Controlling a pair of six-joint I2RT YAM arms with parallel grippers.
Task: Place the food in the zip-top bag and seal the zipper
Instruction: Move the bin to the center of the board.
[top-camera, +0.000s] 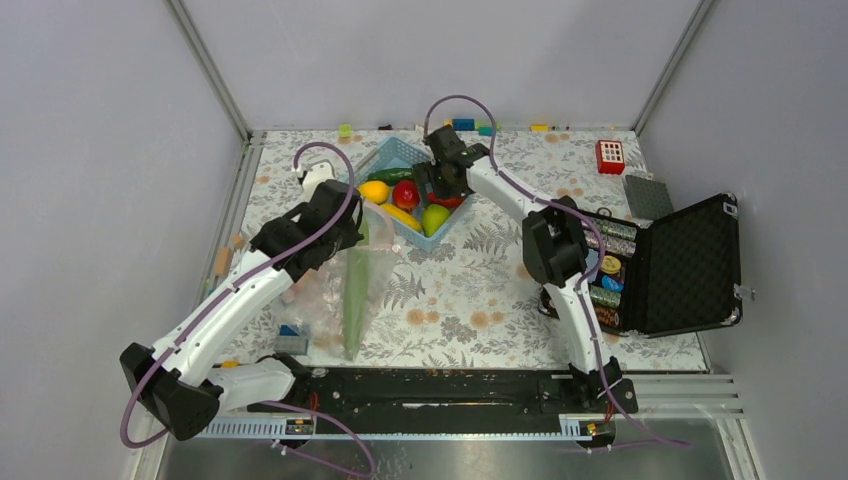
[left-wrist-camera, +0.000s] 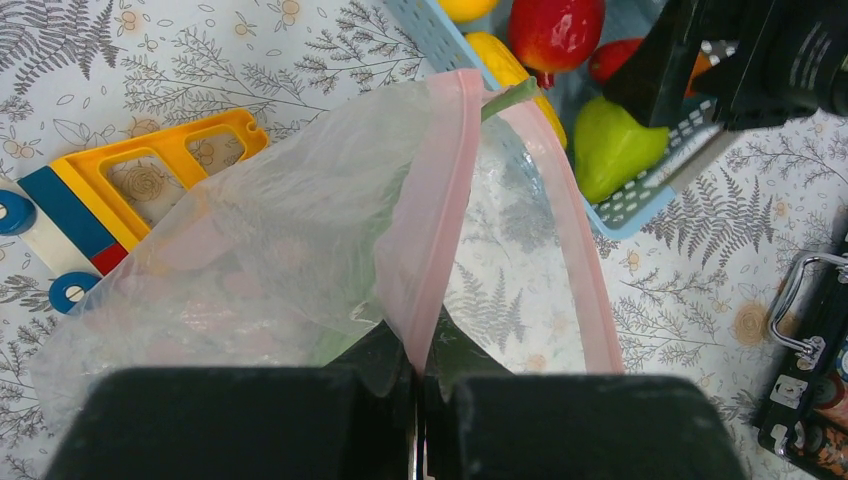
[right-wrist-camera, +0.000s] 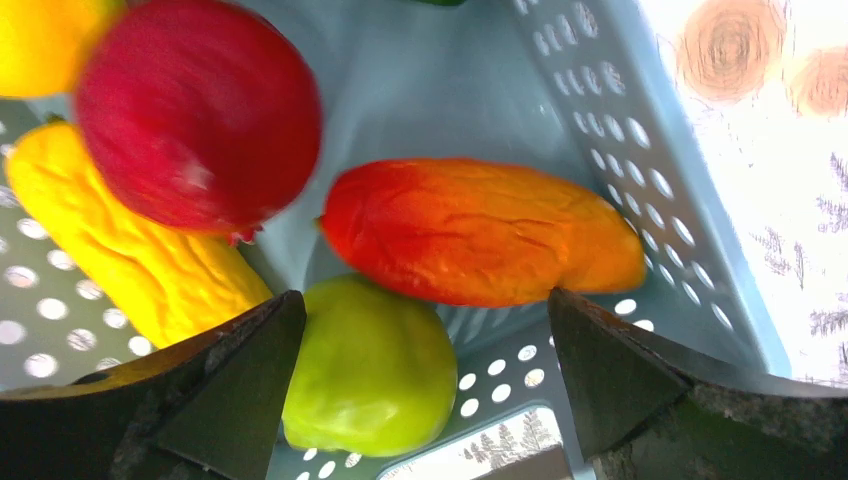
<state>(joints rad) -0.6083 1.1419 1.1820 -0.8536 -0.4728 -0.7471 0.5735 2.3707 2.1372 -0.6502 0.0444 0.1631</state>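
Observation:
The clear zip-top bag (top-camera: 345, 280) lies left of centre with a long green pod (top-camera: 354, 300) inside. My left gripper (left-wrist-camera: 420, 375) is shut on its pale pink zipper strip (left-wrist-camera: 440, 215) and holds the mouth open. The blue mesh basket (top-camera: 395, 155) holds a yellow lemon (top-camera: 373, 191), red pomegranate (top-camera: 405, 194), banana (top-camera: 401, 216), green fruit (top-camera: 434, 217), cucumber (top-camera: 392, 175) and red-orange fruit (right-wrist-camera: 480, 232). My right gripper (right-wrist-camera: 425, 320) is open inside the basket, its jaws either side of the green fruit (right-wrist-camera: 372, 372) and red-orange fruit.
An open black case (top-camera: 660, 270) with coloured items stands at the right. A red block (top-camera: 609, 156) and grey plate (top-camera: 647, 196) lie back right. A yellow and blue toy (left-wrist-camera: 120, 190) sits left of the bag. Small blocks line the back edge.

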